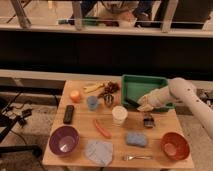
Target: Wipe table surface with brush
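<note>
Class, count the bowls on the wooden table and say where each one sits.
2. The purple bowl sits at the near-left corner; the orange bowl sits at the near-right corner. The gripper is over the green tray's near edge.

Hand [141,106] before tray [131,84], right of cup [119,115]

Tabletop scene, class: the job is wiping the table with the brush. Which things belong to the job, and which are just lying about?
Belong to the job:
brush, in the gripper
table surface
gripper, over the tray's front edge, holding the brush

Lying about:
green tray
white cup
remote
purple bowl
orange bowl
fork
</note>
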Controlling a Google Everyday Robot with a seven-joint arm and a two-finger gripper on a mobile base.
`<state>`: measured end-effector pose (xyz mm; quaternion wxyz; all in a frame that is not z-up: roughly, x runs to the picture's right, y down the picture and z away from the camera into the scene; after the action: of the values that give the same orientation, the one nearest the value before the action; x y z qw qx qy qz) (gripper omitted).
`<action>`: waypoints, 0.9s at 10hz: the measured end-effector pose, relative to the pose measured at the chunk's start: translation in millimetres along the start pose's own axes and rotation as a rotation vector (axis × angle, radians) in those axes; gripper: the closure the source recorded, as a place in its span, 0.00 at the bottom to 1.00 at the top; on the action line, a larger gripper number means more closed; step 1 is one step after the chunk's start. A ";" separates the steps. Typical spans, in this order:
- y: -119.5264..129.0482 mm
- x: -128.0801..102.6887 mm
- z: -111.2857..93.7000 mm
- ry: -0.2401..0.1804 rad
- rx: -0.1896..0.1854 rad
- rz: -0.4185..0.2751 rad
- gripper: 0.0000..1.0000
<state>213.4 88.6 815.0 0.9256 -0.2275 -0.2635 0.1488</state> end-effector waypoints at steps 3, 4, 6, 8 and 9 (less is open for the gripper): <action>13.1 10.5 -6.6 0.013 -0.016 0.018 0.91; 15.3 15.3 -7.4 0.023 -0.021 0.023 0.91; 15.7 29.3 -8.7 0.050 -0.025 0.035 0.91; 11.5 44.6 -8.5 0.082 -0.016 0.047 0.91; 5.6 48.4 -5.6 0.094 -0.011 0.046 0.91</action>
<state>255.1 110.5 828.3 0.9320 -0.2453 -0.2151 0.1579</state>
